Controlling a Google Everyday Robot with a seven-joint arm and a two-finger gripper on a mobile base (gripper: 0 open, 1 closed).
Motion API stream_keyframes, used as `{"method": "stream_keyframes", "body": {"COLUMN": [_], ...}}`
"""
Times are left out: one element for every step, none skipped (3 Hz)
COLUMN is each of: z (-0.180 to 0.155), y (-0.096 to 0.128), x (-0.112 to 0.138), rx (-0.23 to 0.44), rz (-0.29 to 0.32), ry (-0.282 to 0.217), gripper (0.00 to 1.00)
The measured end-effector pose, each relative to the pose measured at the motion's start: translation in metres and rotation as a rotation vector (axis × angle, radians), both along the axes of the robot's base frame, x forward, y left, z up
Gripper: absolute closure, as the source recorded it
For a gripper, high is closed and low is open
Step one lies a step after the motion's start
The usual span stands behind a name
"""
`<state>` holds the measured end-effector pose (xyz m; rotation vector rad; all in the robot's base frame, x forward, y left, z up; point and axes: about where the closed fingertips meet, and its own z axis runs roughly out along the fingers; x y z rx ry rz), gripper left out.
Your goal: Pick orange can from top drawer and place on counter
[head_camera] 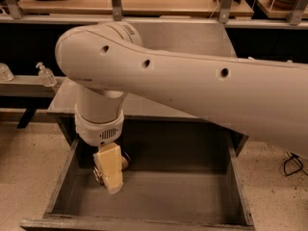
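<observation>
From the one camera view I look down on the counter (pixel 65 99) and the open drawer (pixel 64 176) below its front edge. The arm (pixel 202 88) fills about a third of the frame. It sweeps in from the right, bends at a big rounded elbow at upper left and drops straight down over the counter's front left part. Its wrist hangs past the edge and into the drawer. The gripper (pixel 110 173) is a pale yellowish block pointing down, inside the drawer's left half and low over the floor of it. I cannot tell whether it is spread or closed, nor whether it has hold of anything. The can (pixel 126 160) is in the drawer, mostly hidden behind the gripper. I see only small brownish-orange slivers of it at the gripper's left and right sides, touching or just behind it; which, I cannot tell. The rest of the drawer floor shows as bare grey board, with worn side walls and a scuffed front rim. Much of the counter top is covered by the arm; grey surface shows at the left edge and at the back right. To the left, on a ledge, stands a small clear pump bottle (pixel 46 74). Behind the counter runs a wooden bench (pixel 159 3). On the speckled floor (pixel 24 177) at far right lies a dark cable (pixel 291 162).
</observation>
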<state>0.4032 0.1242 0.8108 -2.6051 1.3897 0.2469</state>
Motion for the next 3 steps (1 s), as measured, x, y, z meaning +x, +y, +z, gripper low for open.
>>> {"method": "stream_keyframes", "body": {"z": [-0.016, -0.052, -0.101], "y": [0.008, 0.021, 0.032], "x": [0.015, 0.035, 0.056], "rx": [0.034, -0.003, -0.111], "rz": [-0.033, -0.069, -0.096], "ry": [-0.031, -0.076, -0.127], "gripper": [0.00, 0.00, 0.00]}}
